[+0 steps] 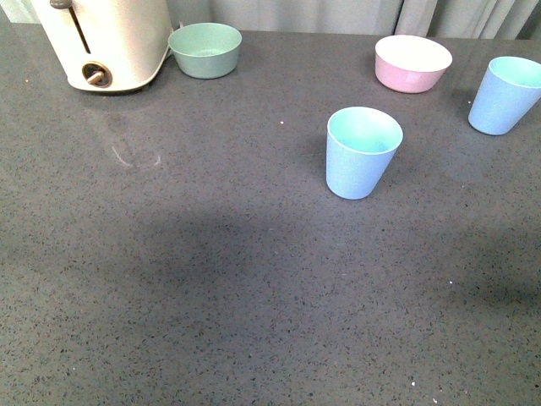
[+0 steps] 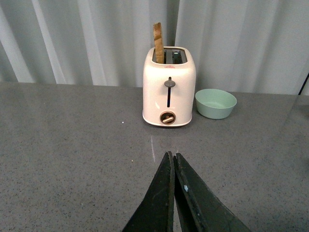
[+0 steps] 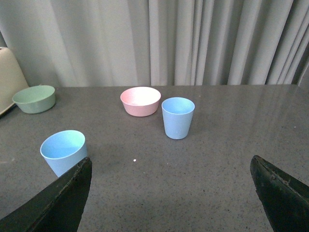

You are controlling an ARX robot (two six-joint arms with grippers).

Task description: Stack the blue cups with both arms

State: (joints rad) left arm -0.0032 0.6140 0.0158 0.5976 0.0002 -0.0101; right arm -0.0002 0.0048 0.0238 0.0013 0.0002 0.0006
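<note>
One blue cup (image 1: 362, 153) stands upright mid-table, right of centre. The second blue cup (image 1: 505, 96) stands upright at the far right edge of the front view. Neither arm shows in the front view. In the right wrist view my right gripper (image 3: 171, 166) is open and empty, jaws spread wide; one blue cup (image 3: 63, 152) is close beside one jaw and the other blue cup (image 3: 177, 117) stands farther off. In the left wrist view my left gripper (image 2: 172, 155) is shut and empty, above the bare table, pointing at the toaster. No cup shows there.
A cream toaster (image 1: 106, 42) with a slice of bread (image 2: 158, 42) stands at the back left, a green bowl (image 1: 204, 50) beside it. A pink bowl (image 1: 412, 63) sits at the back right, near the second cup. Grey curtains hang behind the dark grey table (image 1: 211, 279).
</note>
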